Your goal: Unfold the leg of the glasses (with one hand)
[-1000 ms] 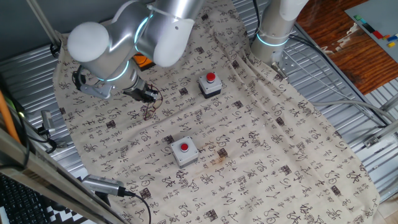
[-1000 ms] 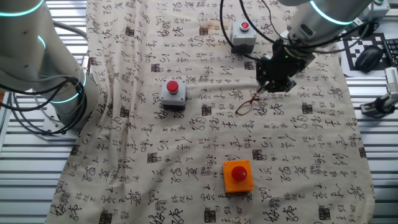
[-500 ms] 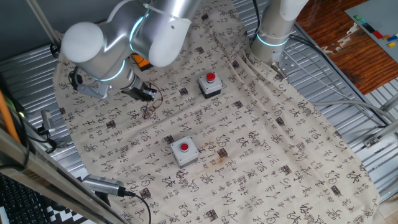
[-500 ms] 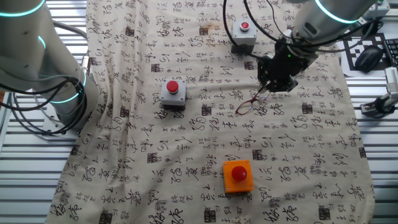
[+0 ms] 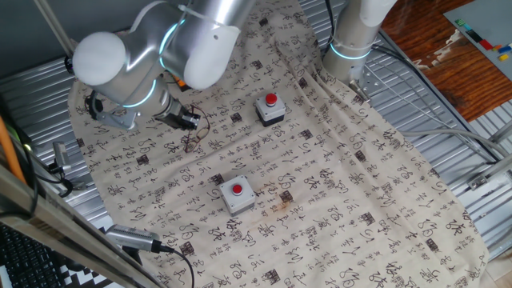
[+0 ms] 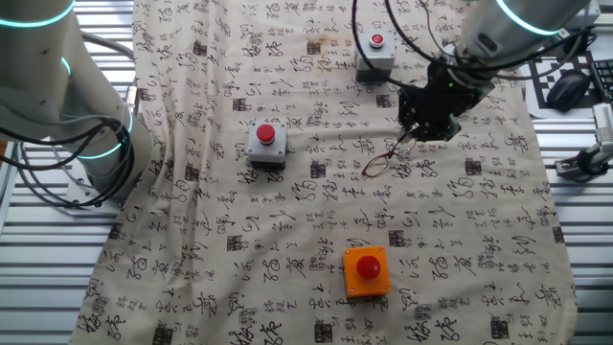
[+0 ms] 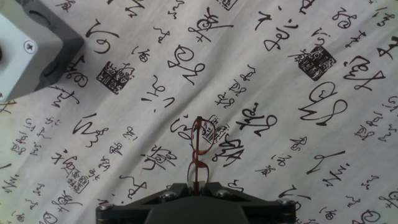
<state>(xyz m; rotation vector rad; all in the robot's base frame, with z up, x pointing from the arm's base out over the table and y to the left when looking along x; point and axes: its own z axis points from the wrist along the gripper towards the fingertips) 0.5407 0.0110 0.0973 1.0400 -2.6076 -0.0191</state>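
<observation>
Glasses [image 7: 200, 152] hang right at my gripper [image 7: 198, 186], whose fingers are pinched shut on the near end of the thin frame; the far end touches the printed cloth [image 7: 298, 162]. They are thin reddish-brown wire with clear lenses. In the hand view their long axis runs straight away from my fingers, lenses showing as open ovals. A grey button box [image 7: 28, 43] sits well apart.

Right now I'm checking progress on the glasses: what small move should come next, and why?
Probably a slow swing of the gripper away from the lenses. It seems shut on one leg of the glasses, whose front rests on the cloth; whether the leg is fully open cannot be told.
</observation>
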